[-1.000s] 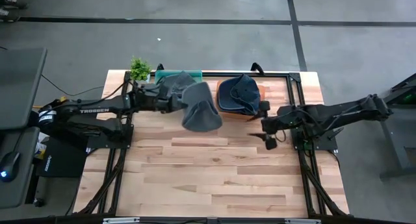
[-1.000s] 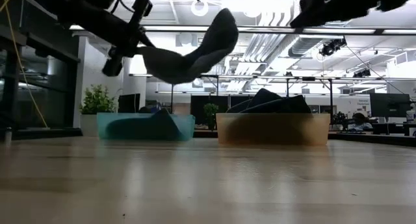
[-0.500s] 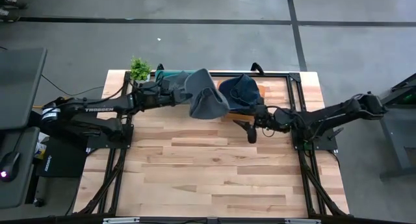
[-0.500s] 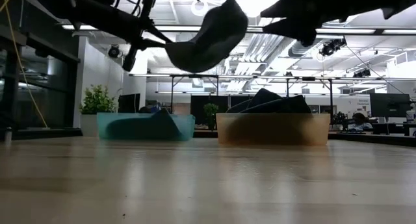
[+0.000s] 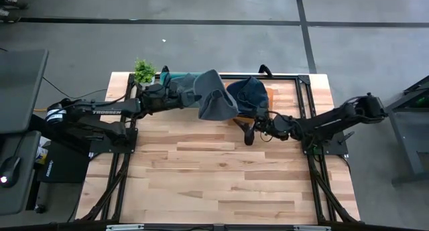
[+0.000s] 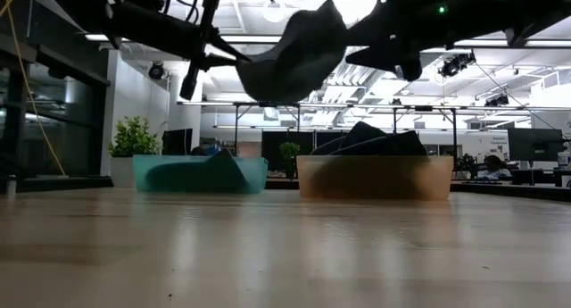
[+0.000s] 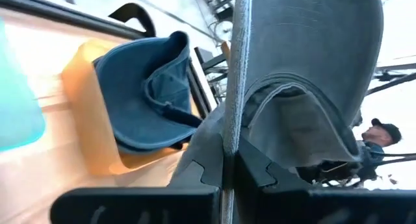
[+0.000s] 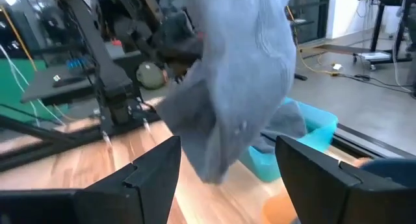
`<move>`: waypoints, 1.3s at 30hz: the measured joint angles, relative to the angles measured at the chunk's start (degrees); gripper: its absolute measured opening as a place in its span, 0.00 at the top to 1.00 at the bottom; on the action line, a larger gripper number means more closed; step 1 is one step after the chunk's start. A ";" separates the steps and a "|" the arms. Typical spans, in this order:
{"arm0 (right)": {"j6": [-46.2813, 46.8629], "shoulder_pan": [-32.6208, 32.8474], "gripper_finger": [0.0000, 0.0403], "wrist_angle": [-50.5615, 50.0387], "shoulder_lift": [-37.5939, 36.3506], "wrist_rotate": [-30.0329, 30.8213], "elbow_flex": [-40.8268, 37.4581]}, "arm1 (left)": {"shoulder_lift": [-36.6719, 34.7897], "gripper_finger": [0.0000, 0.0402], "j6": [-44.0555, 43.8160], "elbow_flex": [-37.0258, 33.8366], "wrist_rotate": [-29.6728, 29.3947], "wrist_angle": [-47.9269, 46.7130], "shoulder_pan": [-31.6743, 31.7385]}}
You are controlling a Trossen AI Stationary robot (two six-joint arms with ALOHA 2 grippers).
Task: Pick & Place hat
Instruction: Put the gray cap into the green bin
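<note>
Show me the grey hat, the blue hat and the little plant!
grey hat (image 5: 213, 100), high view, on its crown.
blue hat (image 5: 247, 96), high view, on its crown, in the orange bin.
plant (image 5: 143, 71), high view, on its leaves.

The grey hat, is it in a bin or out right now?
Out. The grey hat hangs above the table, pinched in the shut left gripper, clear of the teal bin and orange bin.

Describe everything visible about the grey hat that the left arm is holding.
The grey hat is a soft cloth cap with a stitched brim. It hangs in the air above the table's far side, crumpled, pinched by its edge in the shut left pincer. The open right pincer faces it without touching.
</note>
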 joint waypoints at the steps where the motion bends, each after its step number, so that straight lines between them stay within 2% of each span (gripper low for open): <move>1: -0.04 0.00 0.39 1.43 0.68 -0.29 0.00 | 0.00 0.99 0.18 0.00 0.09 0.39 0.00; 6: 0.13 -0.82 0.39 6.05 3.78 -0.46 0.02 | -0.07 0.99 0.87 0.04 0.55 1.26 0.00; 14: 2.71 -4.78 0.39 15.73 9.69 -4.84 0.11 | -0.09 0.99 1.83 0.07 1.03 3.22 0.00; 20: 2.45 -7.10 0.39 16.99 12.22 -9.41 3.03 | -0.09 0.99 2.67 0.07 1.11 3.06 0.00; 25: 1.82 -7.17 0.43 16.84 12.34 -9.46 4.88 | -0.09 0.99 2.87 0.07 1.28 3.05 0.00; 33: 0.86 -7.43 0.60 15.10 12.34 -8.19 5.64 | -0.09 0.99 2.87 0.07 1.91 3.07 0.00; 36: 1.10 -8.24 0.71 13.75 12.34 -7.69 5.64 | -0.09 0.99 2.87 0.07 1.88 3.07 0.00; 39: 0.61 -8.86 0.88 12.92 12.34 -8.46 5.64 | -0.09 0.99 2.87 0.07 1.88 3.07 0.00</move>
